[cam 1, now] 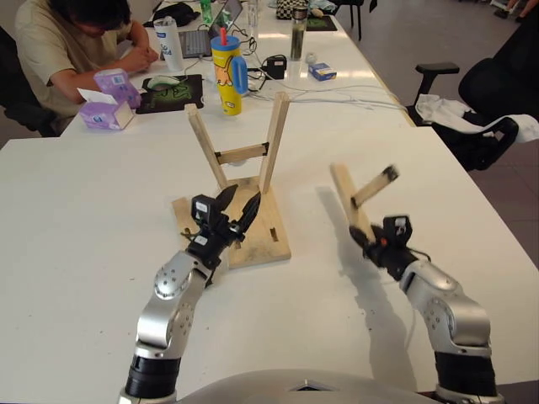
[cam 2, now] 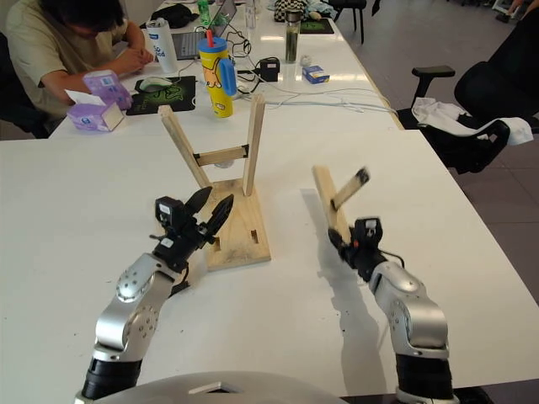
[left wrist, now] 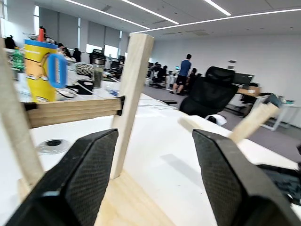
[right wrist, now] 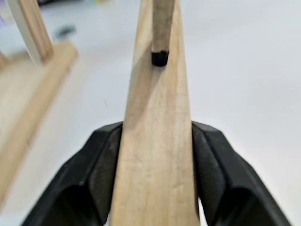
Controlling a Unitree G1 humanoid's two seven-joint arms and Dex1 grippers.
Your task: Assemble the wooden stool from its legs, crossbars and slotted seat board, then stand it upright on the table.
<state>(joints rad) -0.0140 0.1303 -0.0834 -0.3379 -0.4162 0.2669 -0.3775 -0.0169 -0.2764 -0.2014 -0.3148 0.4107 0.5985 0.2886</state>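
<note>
My right gripper (cam 1: 364,239) was clenched on a loose leg (cam 1: 344,190) while my left gripper (cam 1: 240,205) hung released over the board (cam 1: 274,248), whose free slot (cam 1: 274,234) I judged that leg needed next.

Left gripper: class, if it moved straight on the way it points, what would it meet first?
Probably the right upright leg on the seat board; it stands just ahead of the open left gripper, though depth is uncertain.

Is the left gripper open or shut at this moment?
Open: the left gripper has its two fingers apart over the seat board, with nothing between them.
</note>
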